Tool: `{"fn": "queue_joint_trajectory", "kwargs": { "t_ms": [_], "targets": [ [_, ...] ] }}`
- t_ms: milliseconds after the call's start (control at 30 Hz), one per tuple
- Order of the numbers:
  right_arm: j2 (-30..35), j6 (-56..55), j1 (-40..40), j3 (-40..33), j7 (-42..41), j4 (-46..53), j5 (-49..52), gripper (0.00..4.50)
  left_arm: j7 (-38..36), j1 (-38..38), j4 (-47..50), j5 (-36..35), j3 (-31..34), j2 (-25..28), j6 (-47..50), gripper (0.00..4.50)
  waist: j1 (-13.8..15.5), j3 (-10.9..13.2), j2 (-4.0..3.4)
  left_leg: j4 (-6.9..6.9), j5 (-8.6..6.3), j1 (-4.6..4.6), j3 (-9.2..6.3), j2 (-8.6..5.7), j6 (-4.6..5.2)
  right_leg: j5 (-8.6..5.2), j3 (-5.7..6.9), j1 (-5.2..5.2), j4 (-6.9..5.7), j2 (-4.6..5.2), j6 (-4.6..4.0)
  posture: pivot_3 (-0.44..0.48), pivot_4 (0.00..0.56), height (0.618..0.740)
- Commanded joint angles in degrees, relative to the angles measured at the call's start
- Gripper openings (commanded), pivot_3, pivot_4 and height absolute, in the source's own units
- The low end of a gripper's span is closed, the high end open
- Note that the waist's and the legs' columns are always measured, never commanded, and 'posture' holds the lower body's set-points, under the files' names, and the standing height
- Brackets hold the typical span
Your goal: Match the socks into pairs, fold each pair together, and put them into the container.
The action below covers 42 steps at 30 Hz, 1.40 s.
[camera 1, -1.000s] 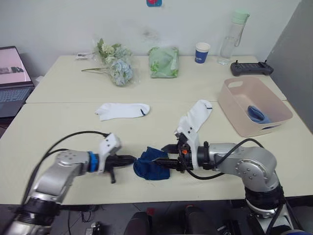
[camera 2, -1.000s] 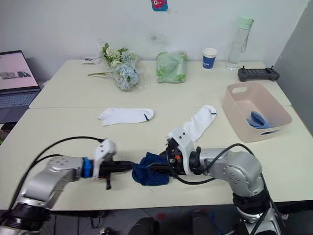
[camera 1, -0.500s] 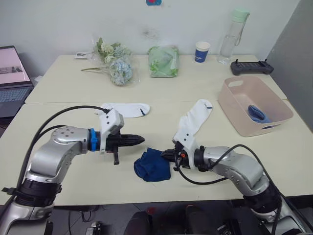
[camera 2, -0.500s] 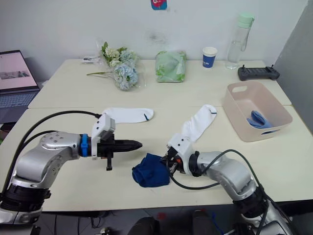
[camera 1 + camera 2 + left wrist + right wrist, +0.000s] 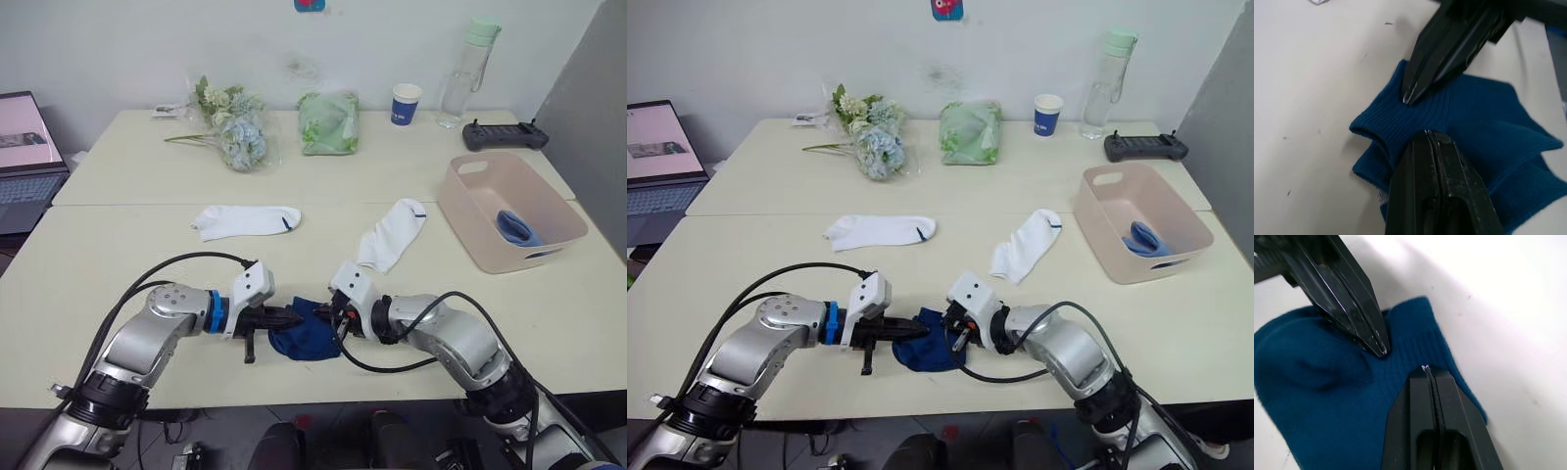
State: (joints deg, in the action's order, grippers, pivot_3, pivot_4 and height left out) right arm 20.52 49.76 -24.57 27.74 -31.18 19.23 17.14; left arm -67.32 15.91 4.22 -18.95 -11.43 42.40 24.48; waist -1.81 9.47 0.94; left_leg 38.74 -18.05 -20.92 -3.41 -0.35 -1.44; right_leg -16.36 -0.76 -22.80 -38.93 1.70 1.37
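Note:
A bundle of navy socks lies near the table's front edge, between my two grippers. My left gripper is shut and its tip presses on the bundle's left side. From the other side my right gripper is also shut, its tip resting on the ribbed cuff. The two tips nearly meet over the fabric. Two white socks lie flat further back, one to the left and one to the right. The pink container stands at the right with a light blue sock inside.
Along the far side of the table are a flower bouquet, a green bag, a blue paper cup, a water bottle and a black controller. A laptop sits at the far left.
My right gripper went from open around the navy bundle to shut. The left gripper lifted away to the back, then came back down onto the bundle.

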Motion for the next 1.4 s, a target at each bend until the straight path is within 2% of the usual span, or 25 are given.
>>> {"fn": "queue_joint_trajectory", "kwargs": {
  "t_ms": [33, 367, 467, 600, 700, 900, 1100, 1233, 1400],
  "targets": [
    [1.2, -3.4, 0.9, -2.3, -4.4, 4.5, 2.3, 0.02, -0.6, -0.9, -0.1, 1.1, -0.4, 0.3, -1.1, 0.00, 0.0, 0.0, 0.00, 0.00, 0.00, 0.00, 0.00, 0.00, 0.00, 0.00, 0.00, 0.00, 0.01, 0.00, 0.00, 0.000, 0.150, 0.740],
    [11.3, -6.4, 6.5, 5.4, -13.1, 5.7, -1.8, 0.02, 0.5, -8.9, 6.1, -0.7, 2.7, 3.1, 1.8, 0.00, -0.1, 0.0, -0.01, -0.01, -0.01, 0.09, 0.00, 0.04, 0.01, -0.01, -0.01, 0.08, 0.00, 0.00, 0.01, 0.000, 0.150, 0.740],
    [13.8, -9.0, 8.1, 5.9, -13.9, 6.2, -3.6, 0.02, -1.5, -10.9, 9.0, -1.7, 3.5, 4.0, -0.5, 0.00, 0.0, 0.0, 0.00, -0.01, -0.01, 0.14, -0.01, 0.04, 0.01, -0.01, 0.01, 0.18, 0.05, 0.01, 0.01, 0.000, 0.150, 0.740],
    [13.0, -9.3, 8.3, 4.3, -12.9, 7.1, -3.7, 0.02, 0.3, -9.4, 12.9, -4.5, 4.9, 2.9, 2.3, 0.00, 0.1, 0.0, 0.00, 0.00, -0.01, 0.12, -0.01, 0.03, 0.01, -0.01, 0.04, 0.20, 0.07, 0.02, 0.01, 0.000, 0.150, 0.740],
    [11.8, -8.9, 7.6, 3.5, -12.2, 6.9, -3.6, 0.02, 0.3, -8.4, 12.4, -3.9, 4.3, 2.9, 1.9, 0.00, 0.1, 0.0, 0.01, 0.00, -0.01, 0.12, -0.01, 0.03, 0.01, -0.01, 0.04, 0.21, 0.07, 0.02, 0.01, 0.000, 0.150, 0.740],
    [9.5, -8.0, 6.6, 2.8, -11.2, 7.1, -3.8, 0.02, 3.7, -6.4, 5.4, 0.3, 2.7, -0.3, -1.6, 0.00, 0.1, 0.0, 0.00, 0.00, -0.01, 0.12, -0.02, 0.03, 0.01, -0.01, 0.05, 0.18, 0.05, 0.01, 0.01, 0.000, 0.150, 0.740],
    [9.2, -7.4, 6.2, 2.2, -10.9, 7.7, -4.0, 0.02, 7.6, -4.8, 0.7, 1.6, 3.6, -3.3, -1.0, 0.00, 0.2, 0.0, 0.01, 0.02, 0.00, 0.10, -0.03, 0.01, 0.01, -0.01, 0.06, 0.19, 0.06, 0.02, 0.01, 0.000, 0.150, 0.740],
    [8.8, -7.1, 6.4, 0.9, -10.6, 8.5, -3.8, 0.02, 7.7, -5.5, 0.9, 1.1, 4.0, -2.6, -0.6, 0.00, 0.1, 0.0, 0.01, 0.02, 0.00, 0.11, -0.04, 0.02, 0.00, -0.01, 0.06, 0.19, 0.05, 0.02, 0.01, 0.000, 0.150, 0.740],
    [5.0, -1.2, 6.8, -7.7, -6.9, 11.5, 1.3, 0.02, 3.8, -7.1, 6.4, -2.3, 5.2, 0.5, 0.8, 0.00, 0.0, 0.0, 0.01, 0.00, 0.00, 0.11, -0.05, 0.04, 0.00, -0.01, 0.05, 0.16, 0.03, 0.01, 0.01, 0.000, 0.150, 0.740]
  ]
}}
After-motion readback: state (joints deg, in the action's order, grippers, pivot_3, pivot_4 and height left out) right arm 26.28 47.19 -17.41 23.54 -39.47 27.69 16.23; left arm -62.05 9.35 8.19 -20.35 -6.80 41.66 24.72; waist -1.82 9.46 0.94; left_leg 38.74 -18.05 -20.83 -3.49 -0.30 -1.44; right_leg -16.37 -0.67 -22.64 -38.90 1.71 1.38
